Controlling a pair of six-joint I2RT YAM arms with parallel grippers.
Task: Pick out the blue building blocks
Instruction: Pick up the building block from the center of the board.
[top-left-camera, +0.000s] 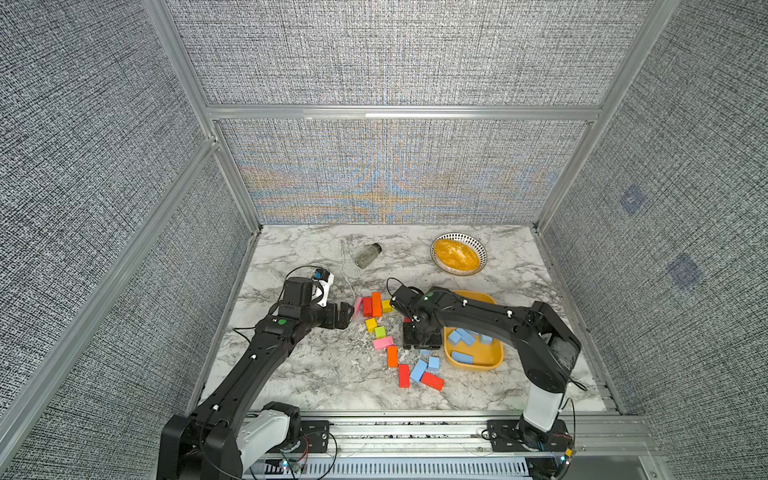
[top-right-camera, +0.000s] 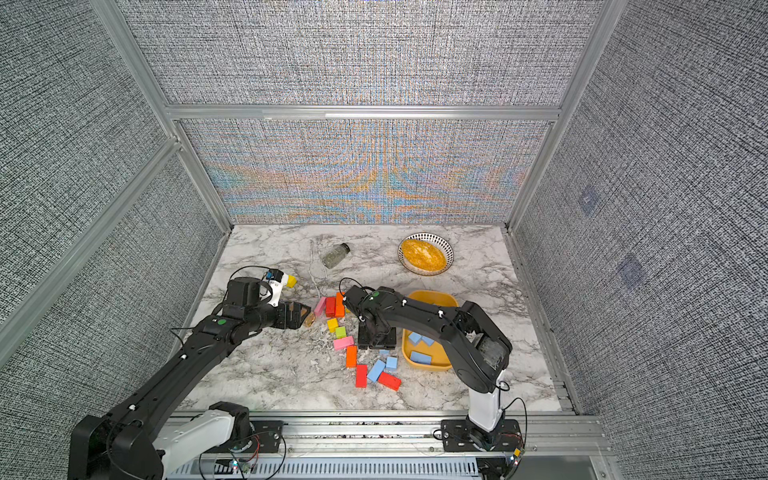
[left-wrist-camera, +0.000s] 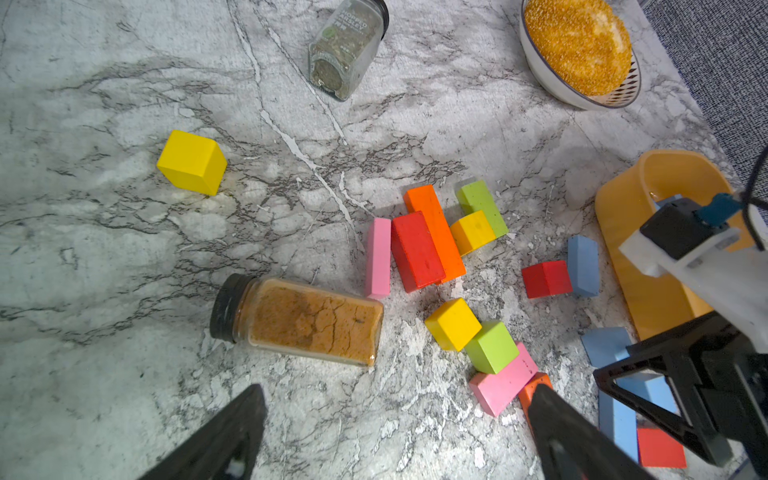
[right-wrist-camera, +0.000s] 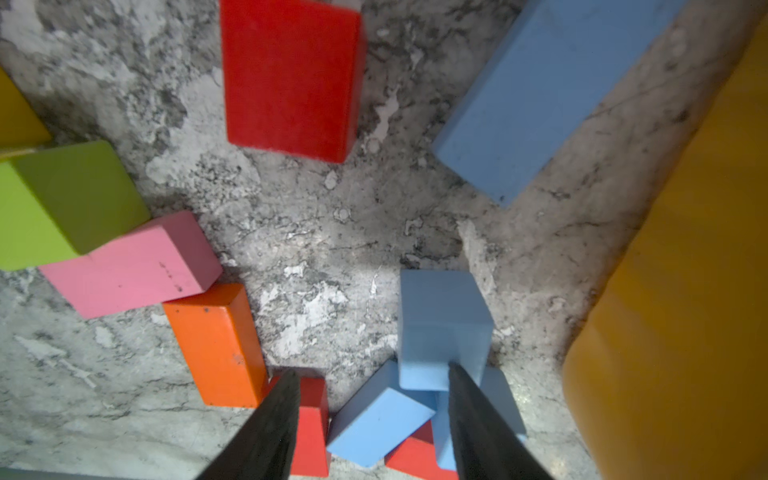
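Hovering with right jaws half open, empty: centre over blue cube (right-wrist-camera: 444, 328), clear of red block (right-wrist-camera: 313, 432), pinch flat faces, lift to yellow tray (top-left-camera: 473, 366). Left jaws wide, empty.

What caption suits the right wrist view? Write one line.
Right gripper, fingers apart, over blue building blocks beside the yellow tray.

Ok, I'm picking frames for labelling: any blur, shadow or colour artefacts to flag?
Both top views: rainbow moiré on the back wall. Right wrist view: right claw blurred, yellow tray soft and dim. Left wrist view: sharp but for the left claw.
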